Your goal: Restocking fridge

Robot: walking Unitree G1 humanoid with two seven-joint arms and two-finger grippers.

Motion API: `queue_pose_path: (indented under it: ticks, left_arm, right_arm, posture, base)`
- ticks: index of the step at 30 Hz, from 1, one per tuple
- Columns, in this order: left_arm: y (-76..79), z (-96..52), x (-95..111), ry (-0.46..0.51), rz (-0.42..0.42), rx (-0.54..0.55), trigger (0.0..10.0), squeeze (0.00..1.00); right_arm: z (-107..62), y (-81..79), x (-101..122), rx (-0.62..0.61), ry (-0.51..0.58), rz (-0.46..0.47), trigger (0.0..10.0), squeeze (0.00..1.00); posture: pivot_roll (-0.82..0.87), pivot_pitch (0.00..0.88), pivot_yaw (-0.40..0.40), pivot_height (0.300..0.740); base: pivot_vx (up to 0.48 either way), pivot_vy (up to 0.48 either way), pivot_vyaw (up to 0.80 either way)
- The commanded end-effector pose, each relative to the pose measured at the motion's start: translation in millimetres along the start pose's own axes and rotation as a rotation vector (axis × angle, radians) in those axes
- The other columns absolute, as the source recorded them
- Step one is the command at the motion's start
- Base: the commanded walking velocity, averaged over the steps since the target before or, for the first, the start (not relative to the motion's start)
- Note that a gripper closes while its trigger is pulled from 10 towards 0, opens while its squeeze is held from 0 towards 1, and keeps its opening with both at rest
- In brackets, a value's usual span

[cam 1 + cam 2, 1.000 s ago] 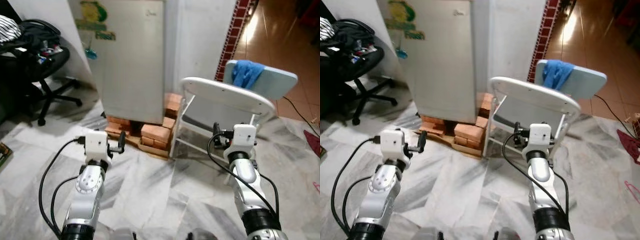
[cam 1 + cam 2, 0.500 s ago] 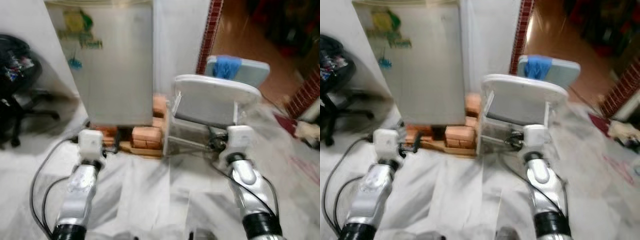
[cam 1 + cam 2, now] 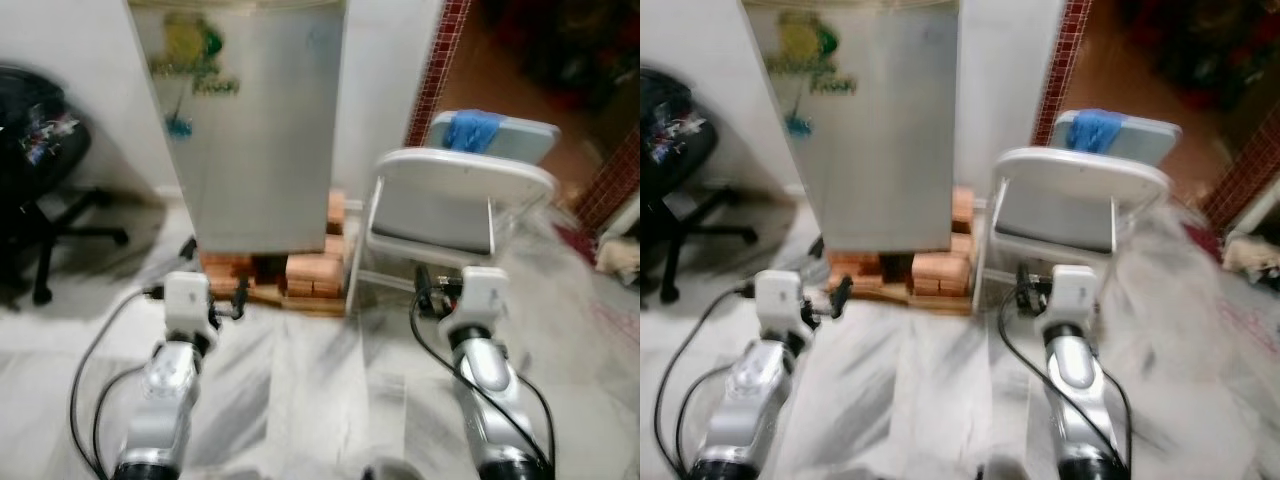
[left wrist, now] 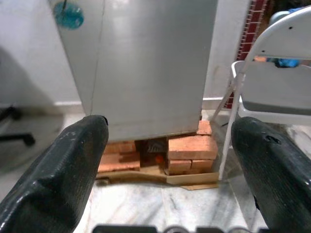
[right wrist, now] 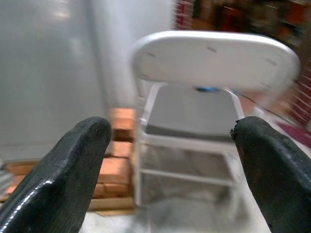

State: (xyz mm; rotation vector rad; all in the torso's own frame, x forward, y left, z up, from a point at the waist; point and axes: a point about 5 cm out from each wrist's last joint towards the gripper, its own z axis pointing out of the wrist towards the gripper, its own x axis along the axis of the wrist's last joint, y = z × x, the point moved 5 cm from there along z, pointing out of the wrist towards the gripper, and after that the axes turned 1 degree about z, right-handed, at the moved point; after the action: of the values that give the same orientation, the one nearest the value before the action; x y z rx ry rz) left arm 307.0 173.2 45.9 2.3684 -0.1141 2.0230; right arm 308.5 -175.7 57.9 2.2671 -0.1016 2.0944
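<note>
While only the left arm faces the closed grey metal fridge (image 3: 255, 130) at eleven o'clock, left claw (image 4: 170, 160) and right claw (image 5: 170, 160) spread wide and empty, the approach looks unfinished; next comes opening its door.

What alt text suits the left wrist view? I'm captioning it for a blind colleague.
A closed silver fridge stands on red bricks, framed by the open left claw and its black fingers. A white folding chair stands beside it.
</note>
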Motion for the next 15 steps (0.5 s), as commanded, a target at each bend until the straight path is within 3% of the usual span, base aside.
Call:
queue_pose_path:
  ticks: [1,8,15]
  left_arm:
    - [11.9,5.0,6.8,0.019,-0.015,-0.038,10.0,0.0]
    - [15.9,11.8,14.2,0.041,-0.027,-0.08,10.0,0.0]
    - [11.0,14.2,16.8,0.046,-0.039,-0.055,10.0,0.0]
  right_arm:
    - [-1.0,13.9,3.8,-0.05,0.013,-0.009,10.0,0.0]
    - [-4.9,34.9,-7.6,-0.103,-0.031,0.023,10.0,0.0]
    - [-1.5,33.7,-7.3,-0.105,-0.034,0.025,10.0,0.0]
  posture:
    - [-0.06,0.0,0.042,0.74]
    - [-0.09,0.0,0.047,0.74]
    - [-0.07,0.0,0.029,0.74]
  base:
    - [0.0,0.48,-0.8]
    - [0.0,0.48,-0.8]
    - [0.0,0.48,-0.8]
